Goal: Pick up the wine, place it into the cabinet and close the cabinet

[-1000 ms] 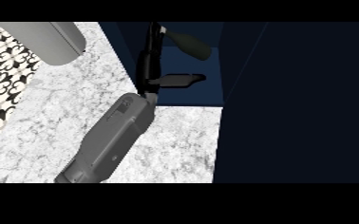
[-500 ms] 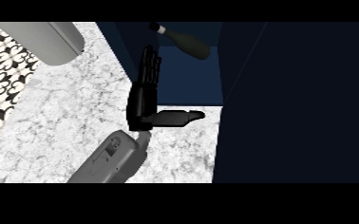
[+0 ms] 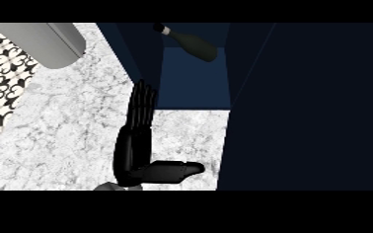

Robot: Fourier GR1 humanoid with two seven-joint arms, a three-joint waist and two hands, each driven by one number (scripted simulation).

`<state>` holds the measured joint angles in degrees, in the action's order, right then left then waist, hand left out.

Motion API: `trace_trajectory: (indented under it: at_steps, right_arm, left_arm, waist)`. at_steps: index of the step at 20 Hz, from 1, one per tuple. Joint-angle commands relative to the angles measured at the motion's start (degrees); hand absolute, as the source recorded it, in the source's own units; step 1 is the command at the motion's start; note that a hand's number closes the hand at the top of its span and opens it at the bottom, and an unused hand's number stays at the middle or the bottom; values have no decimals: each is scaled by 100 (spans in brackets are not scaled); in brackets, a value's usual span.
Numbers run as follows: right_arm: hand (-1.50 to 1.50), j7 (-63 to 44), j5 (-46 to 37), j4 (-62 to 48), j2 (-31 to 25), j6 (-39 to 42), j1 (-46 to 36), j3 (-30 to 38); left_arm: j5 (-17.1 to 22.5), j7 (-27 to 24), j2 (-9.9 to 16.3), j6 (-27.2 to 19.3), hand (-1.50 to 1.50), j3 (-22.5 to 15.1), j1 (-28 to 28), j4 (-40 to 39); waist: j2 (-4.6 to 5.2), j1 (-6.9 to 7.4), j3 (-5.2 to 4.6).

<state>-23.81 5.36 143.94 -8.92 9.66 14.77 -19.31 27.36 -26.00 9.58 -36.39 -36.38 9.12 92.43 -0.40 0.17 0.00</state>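
The dark wine bottle (image 3: 195,45) lies on its side deep inside the blue cabinet (image 3: 193,84), with its neck pointing to the upper left. No hand touches it. My left hand (image 3: 134,148) is outside the cabinet, low over the marble counter (image 3: 65,128). It is open, its straight fingers (image 3: 142,103) pointing away along the near edge of the cabinet's left panel (image 3: 134,54) and the thumb sticking out to the right. My right hand is out of view; a grey rounded object shows at the upper left.
A broad dark cabinet panel (image 3: 299,103) fills the right side of the view. A black-and-white patterned surface (image 3: 11,79) lies at the far left edge beyond the counter.
My left hand has drawn back out of the cabinet toward the lower edge, leaving the bottle inside. Its forearm has nearly left the view.
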Motion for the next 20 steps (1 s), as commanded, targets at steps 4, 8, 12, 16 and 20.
trace_trajectory:
  at_steps: [4,8,12,16,20]
  right_arm:
    - [150,-777,572,955,-653,754,388,-1071]
    - [150,-767,488,1139,-638,786,344,-1542]
    - [150,-1143,81,925,-341,620,-287,-2157]
    - [150,-1207,-257,955,-88,420,-455,-2552]
    - [150,-1756,-408,427,526,21,-1031,-3059]
  left_arm:
    - [-44,-176,462,49,-150,-19,-897,743]
    - [18,-36,1087,182,-150,189,-1373,1465]
    - [77,-48,1509,404,-150,217,-1890,1962]
    - [372,-594,1742,854,-150,648,-2536,2013]
    - [387,-737,1760,936,-150,758,-2737,2128]
  waist:
    - [-16,27,-9]
    - [-12,23,-1]
    - [-7,95,-13]
    - [-21,64,-20]
    - [-20,97,-30]
